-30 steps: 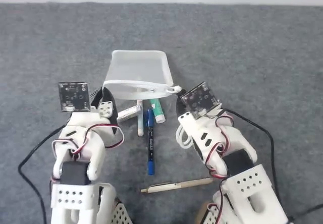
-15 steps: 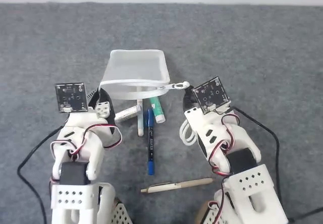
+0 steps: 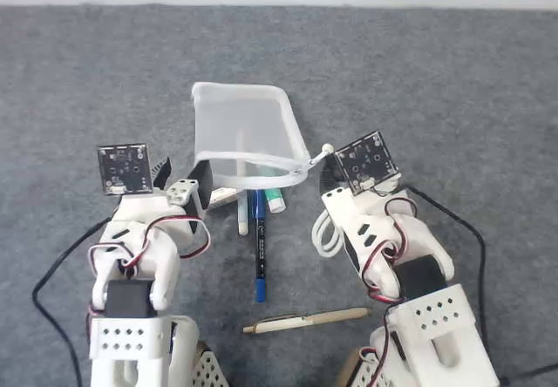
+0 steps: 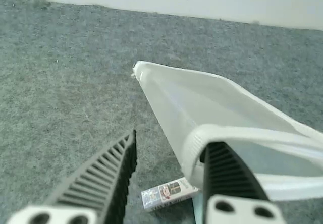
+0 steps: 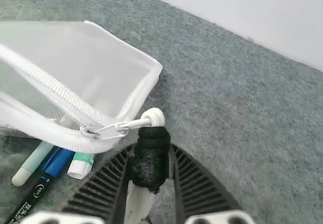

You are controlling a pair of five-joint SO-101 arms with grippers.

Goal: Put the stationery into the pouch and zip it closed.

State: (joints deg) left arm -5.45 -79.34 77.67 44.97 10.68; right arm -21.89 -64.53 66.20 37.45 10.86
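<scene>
**White mesh pouch held up at both ends, pens waiting at its mouth**

Translucent and white, the pouch [image 3: 240,125] hangs between the two arms, with its open mouth turned toward the robot and its closed end farther away on the grey carpet [image 3: 453,82]. The right gripper [image 5: 151,151] is pressed together on the white cord of the zip pull [image 5: 151,118], at the right end of the zip. The left gripper [image 3: 185,175] is spread. The rim at the pouch's left corner lies over one of its fingers [image 4: 222,168], and the other finger stands apart, touching nothing.

The zip line runs across from one gripper to the other. The stationery lies on the robot's side of this line. The blue pen [image 3: 259,247] and the white marker [image 3: 242,217] point their long axes straight into the mouth, and their far ends are already under the rim, next to a green-capped marker [image 3: 275,199]. The beige pen [image 3: 305,320] lies crosswise, well apart from the mouth, near the arm bases and a little closer to the right arm.

I think the filling is not finished. The upright items need only a push along their own length, but the beige pen must be turned first.
</scene>
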